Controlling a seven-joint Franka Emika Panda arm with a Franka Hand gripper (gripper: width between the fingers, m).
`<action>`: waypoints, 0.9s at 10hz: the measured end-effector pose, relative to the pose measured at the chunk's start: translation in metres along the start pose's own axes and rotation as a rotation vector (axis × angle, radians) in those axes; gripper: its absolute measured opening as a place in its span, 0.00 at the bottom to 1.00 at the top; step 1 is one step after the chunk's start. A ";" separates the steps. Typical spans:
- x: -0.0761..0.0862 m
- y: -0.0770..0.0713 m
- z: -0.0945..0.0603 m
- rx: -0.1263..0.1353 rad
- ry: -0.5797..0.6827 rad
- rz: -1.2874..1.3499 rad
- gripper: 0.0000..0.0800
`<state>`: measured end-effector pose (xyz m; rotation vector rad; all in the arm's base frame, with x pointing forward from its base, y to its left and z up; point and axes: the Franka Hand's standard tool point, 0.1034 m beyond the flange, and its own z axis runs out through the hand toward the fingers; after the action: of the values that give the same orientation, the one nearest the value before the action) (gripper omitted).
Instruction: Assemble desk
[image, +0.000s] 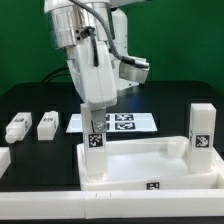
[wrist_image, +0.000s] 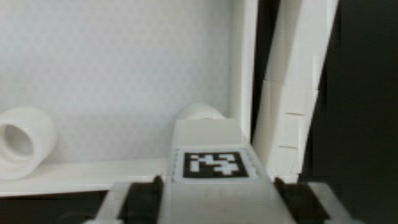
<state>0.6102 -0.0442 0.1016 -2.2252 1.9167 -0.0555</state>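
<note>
The desk top is a white rimmed tray lying at the front of the black table. One leg stands upright on its front corner at the exterior view's right. My gripper is shut on another tagged white leg, holding it upright at the top's front corner on the exterior view's left. In the wrist view this leg sits between my fingers, over the tray floor beside the rim. A round socket shows nearby. I cannot tell whether the leg touches the top.
Two loose legs lie on the table at the exterior view's left. Another white part shows at the far left edge. The marker board lies flat behind the desk top.
</note>
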 end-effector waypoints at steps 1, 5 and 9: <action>0.000 0.000 0.000 0.000 0.000 -0.031 0.36; 0.005 -0.004 -0.007 0.006 0.003 -0.557 0.79; 0.005 -0.004 -0.007 -0.010 0.014 -0.888 0.81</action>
<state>0.6133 -0.0493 0.1084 -2.8770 0.7891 -0.1880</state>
